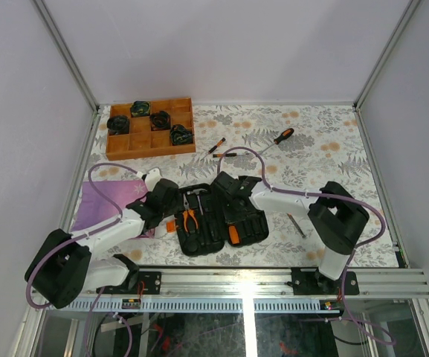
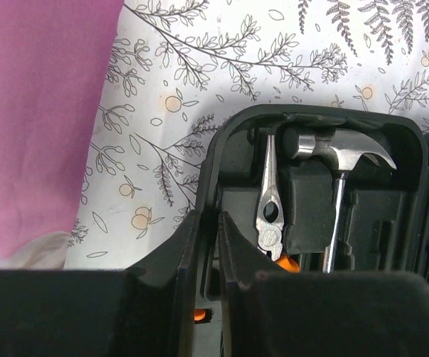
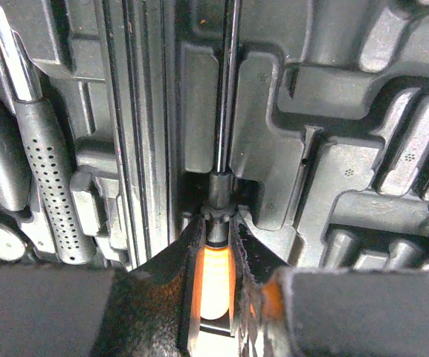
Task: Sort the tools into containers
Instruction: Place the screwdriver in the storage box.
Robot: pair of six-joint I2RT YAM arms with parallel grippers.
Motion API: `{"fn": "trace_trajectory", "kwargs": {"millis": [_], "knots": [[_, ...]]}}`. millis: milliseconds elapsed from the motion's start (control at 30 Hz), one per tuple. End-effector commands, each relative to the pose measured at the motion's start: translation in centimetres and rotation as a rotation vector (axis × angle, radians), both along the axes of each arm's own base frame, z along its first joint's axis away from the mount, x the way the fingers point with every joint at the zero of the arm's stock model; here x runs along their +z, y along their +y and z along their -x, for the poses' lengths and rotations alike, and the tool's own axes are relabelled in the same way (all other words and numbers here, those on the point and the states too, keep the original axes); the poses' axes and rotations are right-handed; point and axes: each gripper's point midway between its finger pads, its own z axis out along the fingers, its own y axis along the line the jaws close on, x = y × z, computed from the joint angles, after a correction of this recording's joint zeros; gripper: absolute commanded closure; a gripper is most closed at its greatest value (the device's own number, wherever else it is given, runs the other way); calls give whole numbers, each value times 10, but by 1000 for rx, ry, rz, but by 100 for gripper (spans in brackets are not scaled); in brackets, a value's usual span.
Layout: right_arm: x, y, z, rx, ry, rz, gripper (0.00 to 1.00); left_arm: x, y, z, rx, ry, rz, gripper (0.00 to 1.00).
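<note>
Now | right gripper clamps screwdriver, shaft straight ahead | left gripper pinches case rim

The overhead view is lit evenly and softly from above, and only faint shadows are cast on the floral tablecloth. In the left wrist view, glare is seen on the steel hammer, while the left gripper is rendered dark and blurred. In the right wrist view, the tool case is dimly lit with a grey sheen, and the screwdriver is overexposed almost to white at its orange handle.
</note>
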Motion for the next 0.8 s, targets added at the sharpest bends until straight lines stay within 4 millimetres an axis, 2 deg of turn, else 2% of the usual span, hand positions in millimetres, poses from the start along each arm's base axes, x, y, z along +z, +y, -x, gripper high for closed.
{"fn": "trace_trajectory", "kwargs": {"millis": [0,767], "knots": [[-175,-47,110,59,361,178,100,-10,-47,25,-160,83,144,100],[-224,-49,131,2,444,251,100,-9,-64,33,-210,81,174,100]]}}
